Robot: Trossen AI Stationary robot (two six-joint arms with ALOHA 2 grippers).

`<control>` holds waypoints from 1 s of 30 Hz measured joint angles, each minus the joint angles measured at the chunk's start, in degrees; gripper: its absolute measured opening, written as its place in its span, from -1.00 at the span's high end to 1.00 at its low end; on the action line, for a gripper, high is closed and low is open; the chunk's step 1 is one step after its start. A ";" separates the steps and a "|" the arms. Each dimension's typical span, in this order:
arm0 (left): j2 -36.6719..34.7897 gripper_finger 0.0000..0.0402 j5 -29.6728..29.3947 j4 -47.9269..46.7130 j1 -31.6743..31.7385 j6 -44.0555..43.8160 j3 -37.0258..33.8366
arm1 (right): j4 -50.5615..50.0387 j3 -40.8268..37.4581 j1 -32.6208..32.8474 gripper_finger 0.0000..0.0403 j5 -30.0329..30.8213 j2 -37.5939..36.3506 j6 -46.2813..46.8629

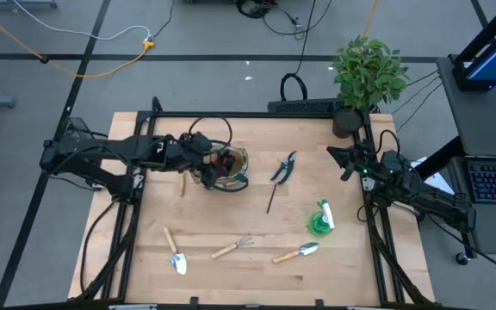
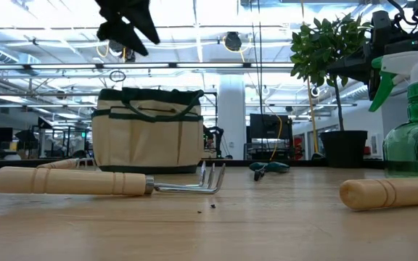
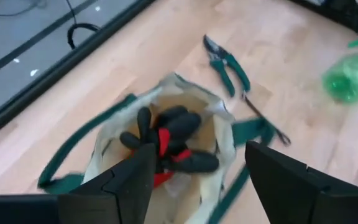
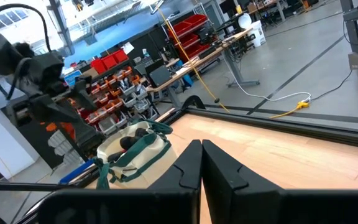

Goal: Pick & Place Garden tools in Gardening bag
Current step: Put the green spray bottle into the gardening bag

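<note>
Wood, front row: two wooden-handled trowels (image 1: pixel 176 252) (image 1: pixel 296 252) with metal blades and one pronged hand rake (image 1: pixel 232 247) lie along the near edge of the pale plank table (image 1: pixel 403 275).
Plastic: one translucent green spray bottle (image 1: pixel 320 218) lies just behind the right-hand trowel.
Mid-table: one thin dark stick (image 1: pixel 270 197), and just beyond it one pair of green-handled pruning shears (image 1: pixel 283 167).
Fabric: the round tan gardening bag (image 1: pixel 227 170) with green trim stands left of centre; a red-black glove (image 3: pixel 166 144) lies crumpled inside.
Left claw (image 3: pixel 197 180): over the bag's mouth, fingers parted, gripping nothing.
Right claw (image 4: pixel 201 165): at the table's right edge, fingers pressed together, empty.
Far corner: one leafy potted plant (image 1: pixel 366 76).
</note>
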 joint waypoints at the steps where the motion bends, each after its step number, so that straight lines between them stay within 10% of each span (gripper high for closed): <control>1: -0.10 -0.24 0.81 -0.10 -0.23 -0.05 0.17 | 0.00 0.00 -0.02 0.98 0.00 -0.01 -0.28; 9: -3.29 -0.27 9.97 -1.72 -2.25 -4.82 0.09 | 0.50 0.02 -0.02 0.98 -4.71 0.00 -4.48; 30: -17.24 -0.33 7.78 2.30 -9.38 -9.06 -0.36 | 13.41 0.02 0.00 0.98 -27.55 1.98 0.12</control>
